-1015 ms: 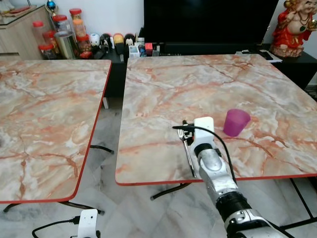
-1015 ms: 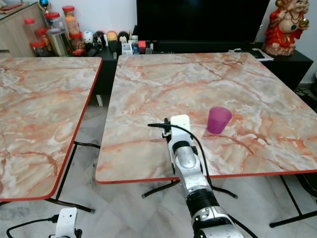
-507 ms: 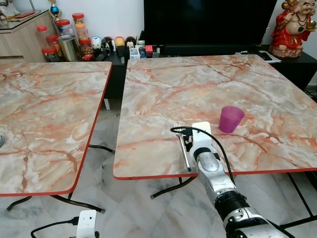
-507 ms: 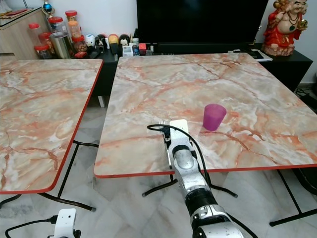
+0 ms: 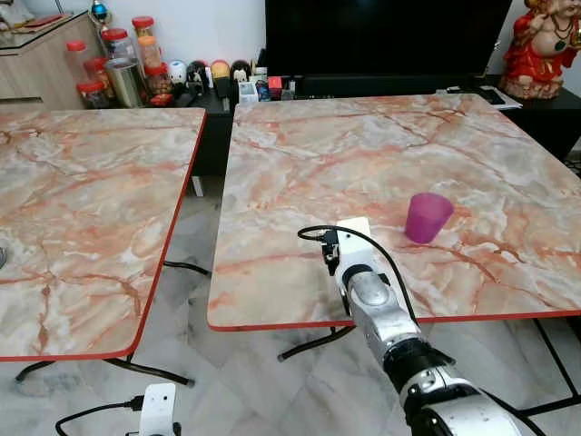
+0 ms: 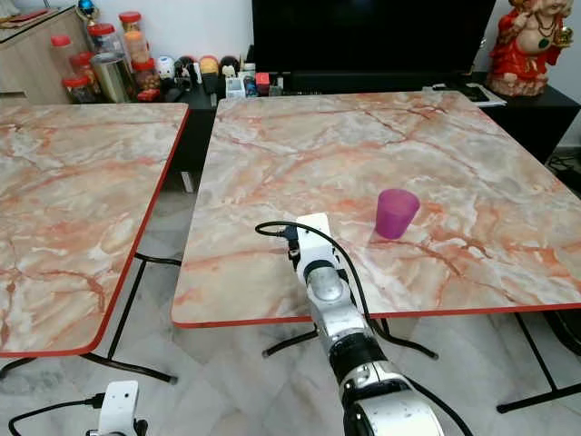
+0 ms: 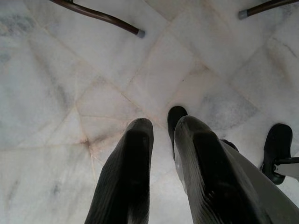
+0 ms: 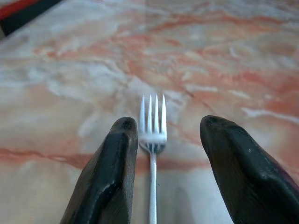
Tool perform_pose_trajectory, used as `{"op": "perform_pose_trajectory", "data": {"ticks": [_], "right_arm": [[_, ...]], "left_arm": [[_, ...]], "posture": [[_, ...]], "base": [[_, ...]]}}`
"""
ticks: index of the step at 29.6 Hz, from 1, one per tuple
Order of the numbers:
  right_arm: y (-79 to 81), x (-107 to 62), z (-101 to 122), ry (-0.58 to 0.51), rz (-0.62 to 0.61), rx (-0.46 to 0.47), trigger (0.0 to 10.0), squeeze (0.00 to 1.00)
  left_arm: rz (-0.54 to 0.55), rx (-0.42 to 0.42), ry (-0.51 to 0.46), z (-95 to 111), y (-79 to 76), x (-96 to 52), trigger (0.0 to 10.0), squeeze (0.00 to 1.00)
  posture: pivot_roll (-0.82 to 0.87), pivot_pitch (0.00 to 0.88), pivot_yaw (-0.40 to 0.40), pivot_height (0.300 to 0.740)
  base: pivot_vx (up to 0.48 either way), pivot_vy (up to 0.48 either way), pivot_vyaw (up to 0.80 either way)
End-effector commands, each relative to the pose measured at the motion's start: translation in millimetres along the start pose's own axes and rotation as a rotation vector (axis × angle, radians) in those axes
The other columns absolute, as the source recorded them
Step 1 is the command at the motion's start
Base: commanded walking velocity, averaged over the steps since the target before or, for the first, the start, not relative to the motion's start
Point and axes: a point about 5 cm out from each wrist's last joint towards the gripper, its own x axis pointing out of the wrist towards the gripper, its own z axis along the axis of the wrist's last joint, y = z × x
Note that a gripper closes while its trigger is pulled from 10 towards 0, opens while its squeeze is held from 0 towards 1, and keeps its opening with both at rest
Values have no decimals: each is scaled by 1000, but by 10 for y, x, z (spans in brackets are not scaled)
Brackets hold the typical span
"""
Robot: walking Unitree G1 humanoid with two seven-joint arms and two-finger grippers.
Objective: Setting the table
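On the right marble table (image 5: 363, 154), a silver fork (image 8: 152, 135) lies flat near the front edge, tines pointing away from me. My right gripper (image 8: 168, 122) hovers low over it, open, with one black finger on each side of the tines and neither touching. In the head views the right arm (image 5: 372, 295) and its white wrist box (image 5: 352, 238) cover the fork. A purple cup (image 5: 428, 216) stands upright to the right of the wrist. My left gripper (image 7: 161, 126) hangs idle over the floor, with nothing in it.
A second marble table (image 5: 82, 200) stands to the left across a narrow floor gap. Behind the tables are a dark TV (image 5: 381, 36), jars (image 5: 118, 68) on a low cabinet and a red statue (image 5: 545, 45). Table legs (image 7: 98, 16) cross the tiled floor.
My right arm has shifted left over the fork, which earlier lay in sight beside the wrist. The camera has moved a little. The cup stays put.
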Motion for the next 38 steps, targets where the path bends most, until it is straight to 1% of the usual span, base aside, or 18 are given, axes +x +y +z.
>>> {"op": "perform_pose_trajectory", "data": {"ticks": [1,4,12,22,30,38], "right_arm": [[2,20,34,11,-3,-8,10000,0],[4,27,14,28,8,-18,10000,0],[-24,32,-40,65,3,4,10000,0],[-27,10,-166,107,13,18,10000,0],[-37,-16,-284,159,-1,21,10000,0],[-24,-23,-323,186,3,27,10000,0]], "left_arm": [[1,2,20,-22,24,-1,10000,0],[1,12,21,-26,27,-2,10000,0],[-3,20,16,-3,29,2,10000,0],[-15,32,18,-13,6,1,10000,0],[-34,35,26,-25,-25,0,10000,0],[-43,38,31,-25,-43,1,10000,0]], "posture": [[-43,22,12,740],[-43,13,14,740],[-41,0,12,740],[-41,0,14,740],[-44,0,11,740],[-42,0,11,740]], "base": [[0,0,0],[0,0,0],[0,0,0],[0,0,0],[0,0,0],[0,0,0]]}}
